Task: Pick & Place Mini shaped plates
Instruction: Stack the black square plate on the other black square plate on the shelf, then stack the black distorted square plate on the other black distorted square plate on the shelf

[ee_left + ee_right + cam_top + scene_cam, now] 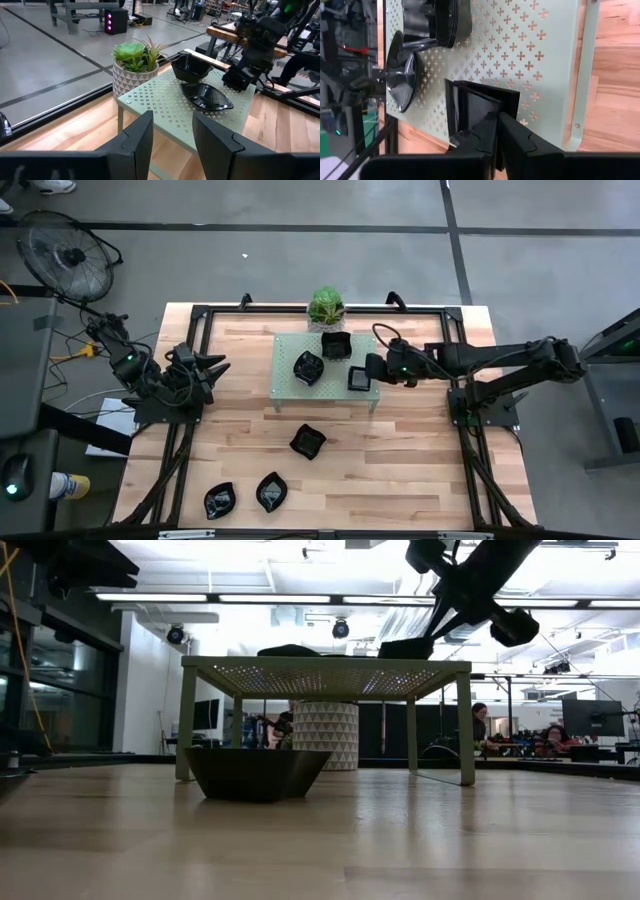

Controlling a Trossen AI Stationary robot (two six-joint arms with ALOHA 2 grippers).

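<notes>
Three glossy black mini plates are on the pale green perforated rack (pixel 290 390): a square one (pixel 335 345) at the far side, a leaf-like one (pixel 308 367), and a square one (pixel 359 378) near the rack's right edge. My right gripper (pixel 370 370) is at this last plate and shut on it. Three more plates rest on the table: one (pixel 308 441) in the middle, two (pixel 271 491) (pixel 219 501) near the near edge. My left gripper (pixel 215 367) waits open, left of the rack. My right gripper (pixel 496 127) pinches the square plate's rim (pixel 485 102) on the side facing the arm, between its two fingers. It comes from the table's right, slanting down. The plate's base sits on the rack's top (pixel 540 60); the fingers themselves hide the exact place of contact.
A small green plant in a patterned white pot (pixel 326 308) stands behind the rack's far edge. The rack stands on thin legs (pixel 466 730), with one plate (pixel 255 772) on the table in front of it. Bare wood lies right of the rack and along the near right side.
</notes>
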